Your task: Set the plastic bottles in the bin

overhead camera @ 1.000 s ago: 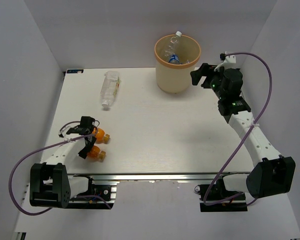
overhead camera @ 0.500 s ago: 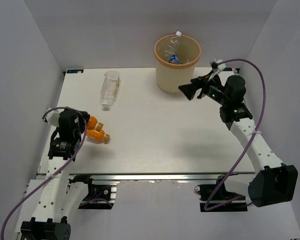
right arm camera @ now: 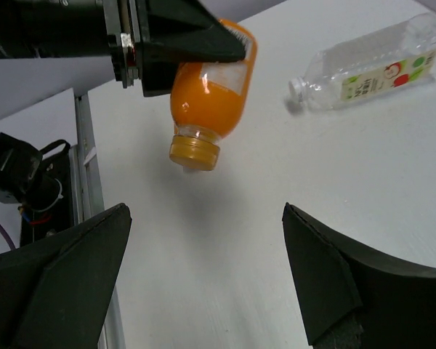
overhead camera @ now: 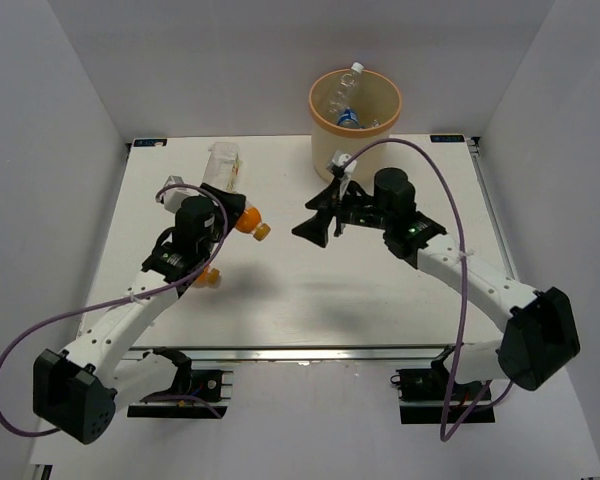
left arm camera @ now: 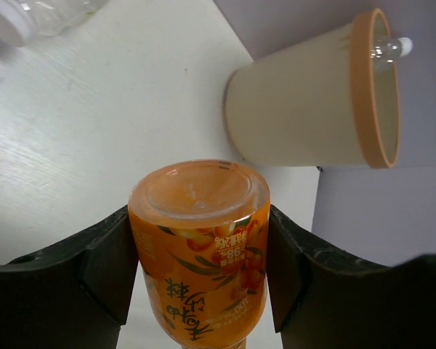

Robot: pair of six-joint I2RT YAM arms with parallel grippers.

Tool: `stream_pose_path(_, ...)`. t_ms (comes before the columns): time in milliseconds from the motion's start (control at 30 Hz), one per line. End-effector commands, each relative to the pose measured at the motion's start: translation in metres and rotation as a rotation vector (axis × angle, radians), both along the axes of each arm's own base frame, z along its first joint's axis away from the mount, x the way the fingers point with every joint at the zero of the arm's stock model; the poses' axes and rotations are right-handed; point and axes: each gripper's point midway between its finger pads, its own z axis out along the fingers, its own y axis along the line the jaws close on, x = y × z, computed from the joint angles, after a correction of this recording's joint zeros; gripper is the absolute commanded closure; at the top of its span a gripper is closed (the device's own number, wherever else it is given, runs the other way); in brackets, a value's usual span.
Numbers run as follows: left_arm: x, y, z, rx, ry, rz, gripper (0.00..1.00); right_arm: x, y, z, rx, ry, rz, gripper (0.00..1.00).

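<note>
A pale, faintly wood-grained table (overhead camera: 380,290) is filling a booth of plain grey-white walls (overhead camera: 70,110), with a ribbed metal rail (overhead camera: 310,352) running along its near edge. The left claw (overhead camera: 232,207), matt black plastic, is clamping a stubby orange bottle (left arm camera: 198,247) across its body between both jaws. The bottle's flat round base is showing to the wrist camera and its orange cap is tilting down, lifted clear of the table. Its glossy label is showing leaves and fruit.

The right claw (right arm camera: 203,276) is hanging opposite with its black wedge-shaped jaws spread wide and nothing between them. The held bottle is sitting just ahead of it and a little below.

Ahead of the left claw and to its right, the bin (left arm camera: 298,109) is standing upright. It is a smooth beige tapered bucket with a thicker peach rim, holding several clear bottles (overhead camera: 338,102), one neck poking over the rim.

Ahead of the left claw and to its left, a clear bottle (right arm camera: 370,69) with a pale label and white cap is lying on its side. A second orange bottle (overhead camera: 205,278) is lying under the left arm, back from its claw and partly hidden
</note>
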Motion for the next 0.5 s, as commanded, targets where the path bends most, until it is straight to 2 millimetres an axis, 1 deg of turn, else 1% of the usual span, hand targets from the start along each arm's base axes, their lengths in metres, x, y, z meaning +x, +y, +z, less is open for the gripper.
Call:
stream_pose_path(0, 0.015, -0.017, 0.052, -0.078, -0.154, 0.014, 0.69, 0.001, 0.021, 0.004, -0.019, -0.043, 0.028, 0.11)
stream_pose_path(33, 0.016, -0.020, 0.054, -0.077, -0.158, 0.018, 0.69, 0.004, 0.028, 0.001, -0.030, -0.038, 0.032, 0.11)
stream_pose_path(67, 0.017, -0.025, 0.054, -0.077, -0.157, 0.008, 0.69, 0.001, 0.036, -0.002, -0.046, -0.038, 0.035, 0.11)
stream_pose_path(100, 0.017, -0.033, 0.050, -0.068, -0.145, -0.010, 0.69, 0.000, 0.040, -0.008, -0.072, -0.041, 0.038, 0.11)
stream_pose_path(133, 0.018, -0.037, 0.052, -0.067, -0.147, -0.019, 0.69, 0.003, 0.045, -0.010, -0.082, -0.043, 0.031, 0.11)
stream_pose_path(200, 0.018, -0.045, 0.051, -0.068, -0.144, -0.034, 0.69, 0.002, 0.054, -0.016, -0.102, -0.056, 0.022, 0.11)
stream_pose_path(233, 0.019, -0.047, 0.048, -0.067, -0.137, -0.036, 0.69, 0.004, 0.059, -0.023, -0.116, -0.045, 0.017, 0.11)
stream_pose_path(267, 0.019, -0.048, 0.047, -0.064, -0.133, -0.038, 0.69, 0.007, 0.062, -0.022, -0.118, -0.047, 0.005, 0.11)
stream_pose_path(333, 0.018, -0.052, 0.048, -0.066, -0.138, -0.044, 0.69, 0.010, 0.069, -0.027, -0.116, -0.010, -0.006, 0.11)
stream_pose_path(433, 0.017, -0.053, 0.046, -0.072, -0.135, -0.042, 0.68, 0.015, 0.075, -0.028, -0.100, 0.011, -0.014, 0.11)
stream_pose_path(467, 0.016, -0.053, 0.047, -0.074, -0.139, -0.043, 0.67, 0.018, 0.076, -0.028, -0.098, 0.011, -0.029, 0.14)
